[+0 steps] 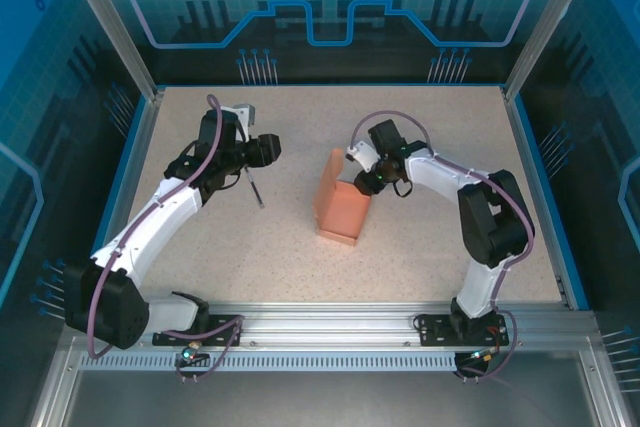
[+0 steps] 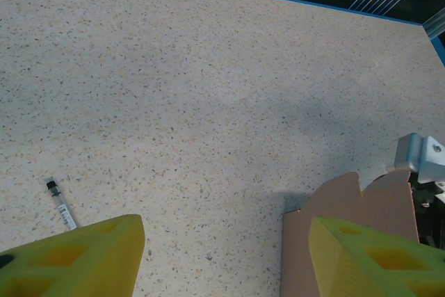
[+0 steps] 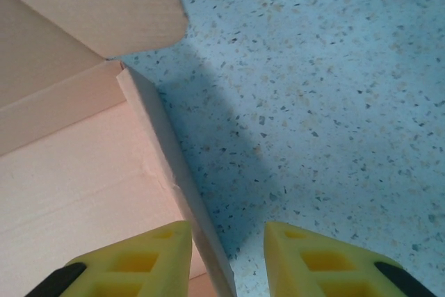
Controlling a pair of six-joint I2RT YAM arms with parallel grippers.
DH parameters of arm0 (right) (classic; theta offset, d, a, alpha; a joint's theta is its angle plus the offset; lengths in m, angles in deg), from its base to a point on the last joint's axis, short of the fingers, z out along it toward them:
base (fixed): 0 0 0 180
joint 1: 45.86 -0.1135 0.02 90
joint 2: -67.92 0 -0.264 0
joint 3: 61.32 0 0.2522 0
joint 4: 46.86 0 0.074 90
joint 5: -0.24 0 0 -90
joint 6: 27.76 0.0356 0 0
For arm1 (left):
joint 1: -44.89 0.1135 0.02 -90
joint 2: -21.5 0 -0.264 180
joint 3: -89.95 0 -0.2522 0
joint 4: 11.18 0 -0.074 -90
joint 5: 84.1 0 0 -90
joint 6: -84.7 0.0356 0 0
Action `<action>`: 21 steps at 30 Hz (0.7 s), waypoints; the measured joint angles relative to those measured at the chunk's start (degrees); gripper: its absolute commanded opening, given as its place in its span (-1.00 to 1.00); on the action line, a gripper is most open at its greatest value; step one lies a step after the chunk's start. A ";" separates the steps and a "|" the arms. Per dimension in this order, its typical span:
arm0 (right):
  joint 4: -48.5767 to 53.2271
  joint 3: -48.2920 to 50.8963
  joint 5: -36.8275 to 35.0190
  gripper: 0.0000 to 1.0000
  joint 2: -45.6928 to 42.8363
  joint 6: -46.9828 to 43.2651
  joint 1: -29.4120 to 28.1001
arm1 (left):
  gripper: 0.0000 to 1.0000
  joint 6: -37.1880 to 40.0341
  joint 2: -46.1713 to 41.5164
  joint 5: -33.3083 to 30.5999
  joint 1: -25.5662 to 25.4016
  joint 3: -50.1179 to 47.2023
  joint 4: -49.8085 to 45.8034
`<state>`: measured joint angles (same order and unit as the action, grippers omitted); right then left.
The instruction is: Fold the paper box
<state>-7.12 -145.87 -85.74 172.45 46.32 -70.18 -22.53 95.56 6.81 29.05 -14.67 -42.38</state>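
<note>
Straddling paper box (image 3: pixel 83 186) wall: right gripper (image 3: pixel 228 231), jaws apart (not yet pinching); left gripper (image 2: pixel 226 227) released, empty, box just beside.

We see the table (image 1: pixel 250 237) brightly and evenly lit from above in the top external view, with soft, short shadows beside the arms and the paper box (image 1: pixel 338 212); that view is sharp throughout. From the left wrist, a broad faint shadow crosses the table's right part, and the near yellow fingers (image 2: pixel 76 262) blur. The right wrist view runs cold blue, and there the paper box casts a darker shadow to its right.
</note>
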 measured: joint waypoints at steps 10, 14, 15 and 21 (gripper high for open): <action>2.84 -1.57 1.60 -0.45 2.34 -3.50 0.50 | 0.31 -0.02 0.00 0.44 0.00 0.00 0.02; 3.15 -1.70 2.01 -0.54 2.62 -4.11 0.76 | 0.31 -0.02 0.00 0.46 0.00 -0.04 0.00; 3.19 -1.70 2.08 -0.56 2.67 -4.31 0.76 | 0.31 -0.02 0.00 0.46 0.00 -0.04 0.02; 3.26 -1.73 2.32 -0.67 2.75 -4.74 0.74 | 0.31 -0.02 0.00 0.61 0.00 -0.13 0.04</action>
<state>-3.86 -147.59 -83.43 175.20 41.57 -69.43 -22.55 95.56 7.42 29.05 -14.80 -42.33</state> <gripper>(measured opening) 0.176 0.655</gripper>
